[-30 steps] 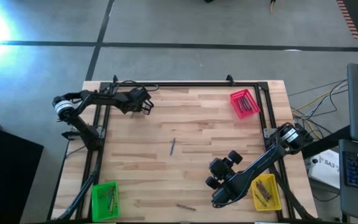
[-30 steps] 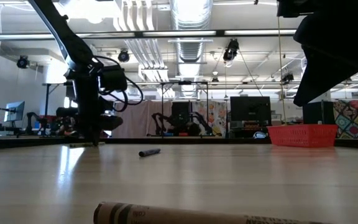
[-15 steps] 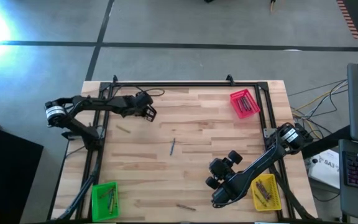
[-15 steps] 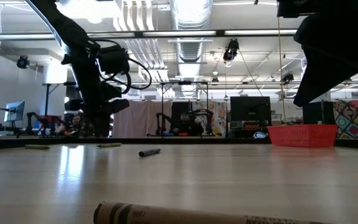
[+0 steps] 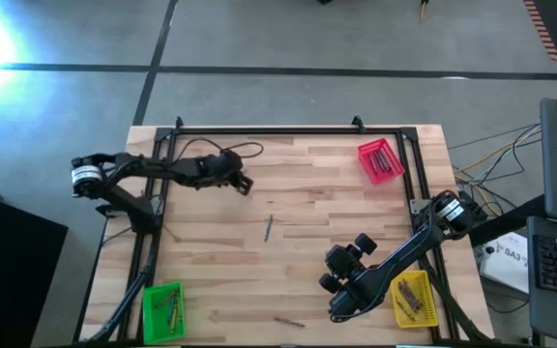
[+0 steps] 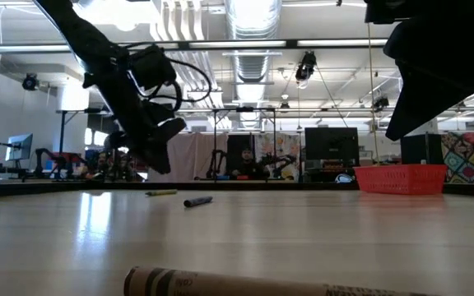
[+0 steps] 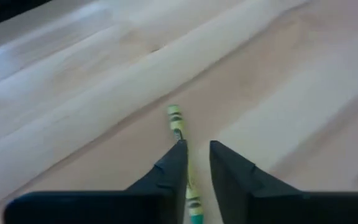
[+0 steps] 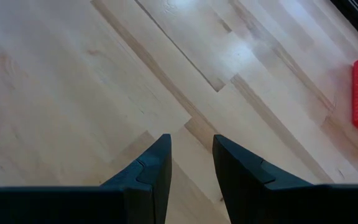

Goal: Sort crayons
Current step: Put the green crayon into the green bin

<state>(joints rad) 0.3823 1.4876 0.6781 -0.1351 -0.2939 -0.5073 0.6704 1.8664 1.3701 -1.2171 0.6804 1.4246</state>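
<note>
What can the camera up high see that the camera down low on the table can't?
Only the high view shows the green tray and the yellow tray, each with crayons in it, and the whole right arm with its pincer near the yellow tray.

Only the low view shows the room behind the table, and a big brown crayon close up.

Both show the red tray, the blue crayon lying mid-table, and the left pincer raised above the wood.

yellow-green crayon [image 7: 180, 143], blue crayon [image 5: 268, 228], red tray [image 5: 380, 160]
</note>
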